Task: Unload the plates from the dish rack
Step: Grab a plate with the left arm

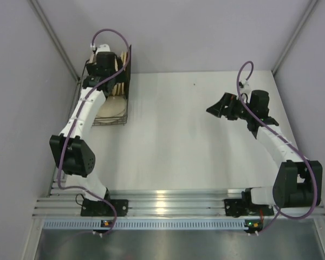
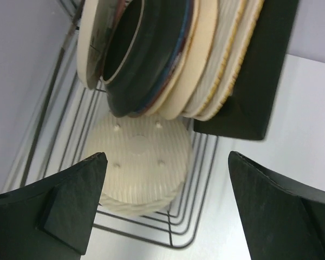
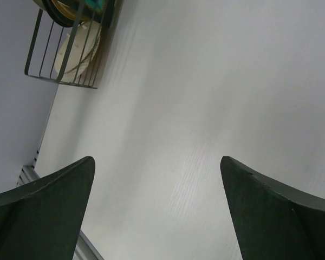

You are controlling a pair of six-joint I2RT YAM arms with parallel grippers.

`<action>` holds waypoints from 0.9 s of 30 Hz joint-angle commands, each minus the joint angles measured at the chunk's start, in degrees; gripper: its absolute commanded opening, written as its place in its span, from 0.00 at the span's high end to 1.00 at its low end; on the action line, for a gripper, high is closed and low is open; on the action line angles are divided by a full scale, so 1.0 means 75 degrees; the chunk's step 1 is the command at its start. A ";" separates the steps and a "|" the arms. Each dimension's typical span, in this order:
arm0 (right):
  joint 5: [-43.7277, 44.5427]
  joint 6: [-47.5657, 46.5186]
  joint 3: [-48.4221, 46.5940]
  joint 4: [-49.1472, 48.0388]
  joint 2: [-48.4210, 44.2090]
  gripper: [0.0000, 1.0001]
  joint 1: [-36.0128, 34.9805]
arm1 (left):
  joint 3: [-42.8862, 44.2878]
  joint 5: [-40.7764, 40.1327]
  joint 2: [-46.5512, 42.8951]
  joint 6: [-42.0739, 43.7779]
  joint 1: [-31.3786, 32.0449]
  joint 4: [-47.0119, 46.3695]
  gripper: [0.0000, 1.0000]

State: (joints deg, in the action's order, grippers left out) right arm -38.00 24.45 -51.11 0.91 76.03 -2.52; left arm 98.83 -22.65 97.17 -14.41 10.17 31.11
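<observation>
White table (image 1: 179, 141), pale walls around. Dish rack (image 1: 128, 81) far left, against left wall. I see plates (image 2: 173, 59) on edge inside, packed together: teal, cream, woven, one dark square. Cream ribbed plate (image 2: 135, 179) flat on rack floor, near end. Left gripper (image 2: 165, 162) above rack, fingers wide apart, holding nothing. Right gripper (image 3: 157, 162) over bare table, right side, well apart from rack, fingers spread, empty.

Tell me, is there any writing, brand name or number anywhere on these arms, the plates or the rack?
None: no text can be read in any view.
The plates, the dish rack, the left arm, the right arm and the table show no lettering, label or number.
</observation>
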 commanded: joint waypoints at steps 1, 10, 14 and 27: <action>0.0027 -0.0119 -0.0369 -0.0180 -0.0012 0.00 -0.0085 | 0.0580 -0.1265 0.0731 0.0619 -0.0044 -0.0186 0.01; 0.0331 -0.0212 -0.0357 0.0125 -0.0211 0.00 -0.0214 | 0.0734 -0.3437 0.2045 0.2588 -0.0301 -0.3651 0.01; 0.0554 -0.0271 -0.0322 0.0277 -0.0293 0.00 -0.0249 | 0.0255 -0.2981 0.1741 0.2917 -0.0536 -0.4800 0.01; 0.0719 -0.0201 -0.0720 0.0137 0.0187 0.00 -0.0752 | 0.0054 -0.0638 0.1881 0.3749 -0.1591 -0.5237 0.01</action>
State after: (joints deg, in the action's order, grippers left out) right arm -33.21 23.57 -52.90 3.20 76.93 -6.55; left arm 99.48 -33.67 112.22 10.94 -1.34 -2.85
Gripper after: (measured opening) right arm 0.996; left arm 0.991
